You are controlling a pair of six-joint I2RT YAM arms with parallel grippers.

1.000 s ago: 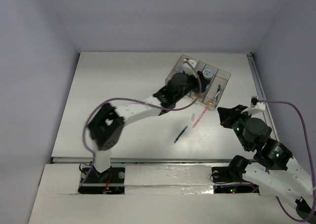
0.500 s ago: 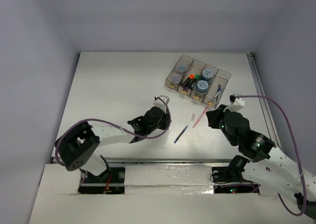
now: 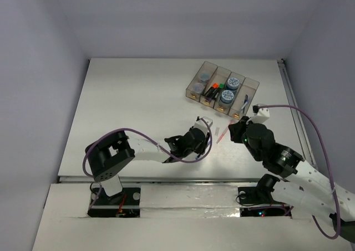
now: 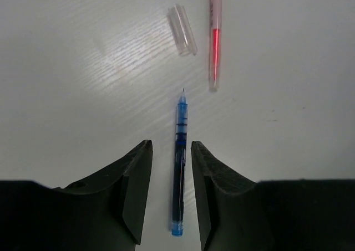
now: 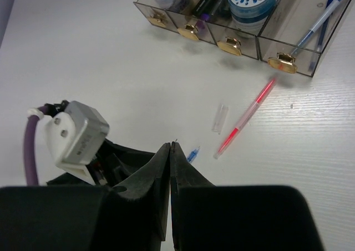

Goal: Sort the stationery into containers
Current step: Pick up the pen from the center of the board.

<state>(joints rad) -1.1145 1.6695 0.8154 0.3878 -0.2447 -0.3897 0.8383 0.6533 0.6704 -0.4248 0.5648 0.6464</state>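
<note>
My left gripper (image 3: 202, 144) is low over the table, jaws open on either side of the blue pen (image 4: 179, 173), which lies flat between the fingertips (image 4: 145, 151) without touching them. A red pen (image 3: 223, 133) and a clear cap (image 4: 183, 29) lie just beyond; the red pen also shows in the left wrist view (image 4: 214, 40). My right gripper (image 3: 234, 132) is shut and empty, hovering right of the red pen. The four joined smoky bins (image 3: 222, 90) at the back hold lidded tubs, markers and pens.
In the right wrist view the left wrist's grey camera block (image 5: 77, 132) sits close to the left of my shut right fingers (image 5: 166, 168). The blue pen's tip (image 5: 193, 154), clear cap (image 5: 220, 118) and red pen (image 5: 247, 118) lie before the bins (image 5: 233, 40).
My left arm has drawn back from the bins, swung over the table and come down over the blue pen. My right arm has moved in toward the red pen.
</note>
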